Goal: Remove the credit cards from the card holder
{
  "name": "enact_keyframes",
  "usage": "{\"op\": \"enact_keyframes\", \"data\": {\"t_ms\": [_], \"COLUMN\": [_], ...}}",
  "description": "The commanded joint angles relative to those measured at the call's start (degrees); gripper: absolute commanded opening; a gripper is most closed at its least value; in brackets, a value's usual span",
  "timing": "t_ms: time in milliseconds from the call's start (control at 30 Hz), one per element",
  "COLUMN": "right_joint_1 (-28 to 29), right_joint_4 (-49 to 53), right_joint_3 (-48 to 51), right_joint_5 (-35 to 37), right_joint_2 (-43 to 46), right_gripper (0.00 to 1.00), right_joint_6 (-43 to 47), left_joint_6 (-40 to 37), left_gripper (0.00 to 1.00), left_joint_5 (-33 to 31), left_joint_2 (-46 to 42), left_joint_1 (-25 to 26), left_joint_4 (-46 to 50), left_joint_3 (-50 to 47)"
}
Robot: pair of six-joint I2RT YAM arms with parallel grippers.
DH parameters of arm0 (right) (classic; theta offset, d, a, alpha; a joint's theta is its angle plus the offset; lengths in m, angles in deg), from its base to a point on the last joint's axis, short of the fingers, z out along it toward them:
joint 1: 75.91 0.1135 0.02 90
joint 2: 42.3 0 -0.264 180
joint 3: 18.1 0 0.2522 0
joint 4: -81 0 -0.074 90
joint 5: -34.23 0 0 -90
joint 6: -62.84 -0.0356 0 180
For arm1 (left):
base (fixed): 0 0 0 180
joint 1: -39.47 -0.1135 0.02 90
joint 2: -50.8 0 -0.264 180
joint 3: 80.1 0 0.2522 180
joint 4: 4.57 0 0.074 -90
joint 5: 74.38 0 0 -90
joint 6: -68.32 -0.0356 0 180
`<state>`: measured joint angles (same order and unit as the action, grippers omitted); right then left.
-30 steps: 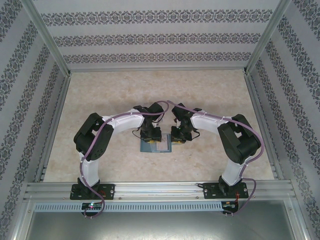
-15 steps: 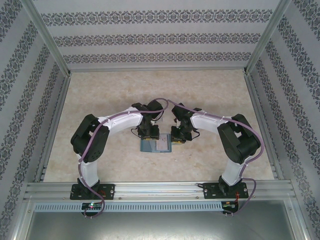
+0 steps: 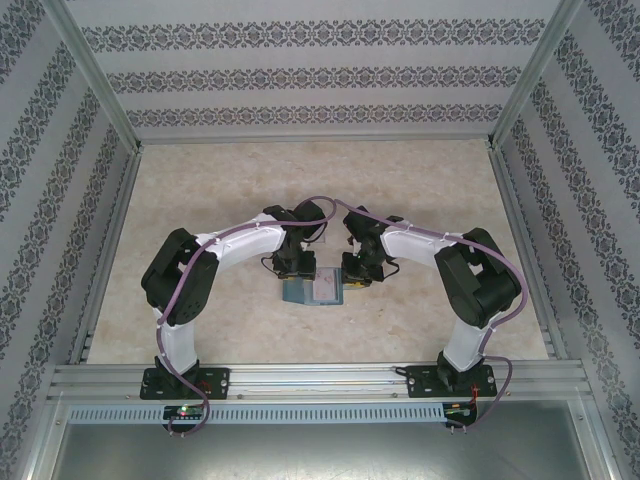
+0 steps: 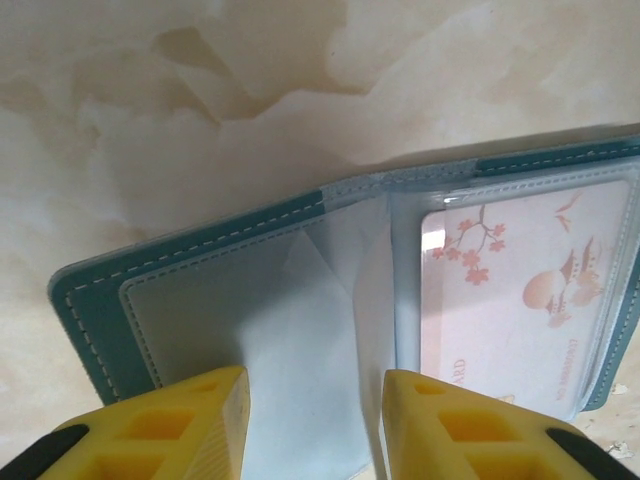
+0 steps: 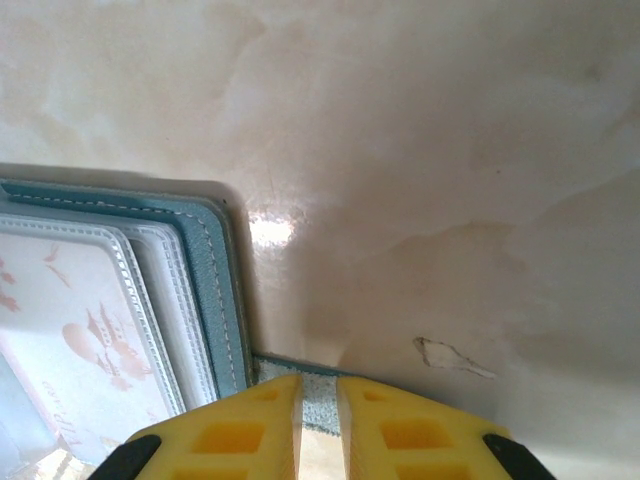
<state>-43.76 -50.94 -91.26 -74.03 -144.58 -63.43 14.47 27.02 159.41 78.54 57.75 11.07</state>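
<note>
The card holder [image 3: 312,292] lay open and flat on the table [image 3: 420,190], between the two arms and in front of their bases. The left gripper [image 3: 298,266] hung over its left half and the right gripper [image 3: 358,272] sat at its right edge.

From the left wrist, the left gripper [image 4: 315,420] had its jaws apart with a plain gap between them. They stood over the near edge of the card holder [image 4: 100,310] without clamping anything. A clear sleeve [image 4: 290,330] on the left leaf showed through that gap, and it looked empty. In the clear pocket of the right leaf sat a pale credit card [image 4: 510,290] printed with pink blossoms, wholly inside the pocket and just beside the right-hand jaw.

From the right wrist, the right gripper [image 5: 318,420] had its jaws drawn to a narrow slit. The teal strap tab [image 5: 310,385] ran from the card holder's stitched edge [image 5: 215,290] in between their tips, and they were closed on it. The same blossom card [image 5: 70,350] lay under the stacked clear sleeves to the left of the jaws.
</note>
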Motion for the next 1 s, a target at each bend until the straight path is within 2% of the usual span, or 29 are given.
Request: {"op": "enact_keyframes", "data": {"t_ms": [0,400,633,967], "right_joint_1": [1.1,1.1,1.1,1.1], "right_joint_4": [0.4,0.5,0.7,1.0], "right_joint_3": [0.3,-0.3,-0.4,-0.7], "right_joint_5": [1.1,1.0,0.9,1.0], "right_joint_2": [-2.2,-2.9,-2.9,-2.7], "right_gripper": [0.19,0.19,0.19,0.19], "right_joint_6": [-0.1,0.2,0.2,0.2], "left_joint_6": [-1.3,-4.4,-5.3,-5.7], "left_gripper": [0.39,0.39,0.4,0.4], "left_joint_5": [-2.4,-7.7,-8.7,-10.2], "left_joint_2": [-1.6,1.0,1.2,-3.9], "left_joint_1": [0.8,0.7,0.6,-1.2], "left_joint_4": [3.5,9.0,10.2,11.7], "left_joint_3": [0.9,0.6,-0.4,-1.6]}}
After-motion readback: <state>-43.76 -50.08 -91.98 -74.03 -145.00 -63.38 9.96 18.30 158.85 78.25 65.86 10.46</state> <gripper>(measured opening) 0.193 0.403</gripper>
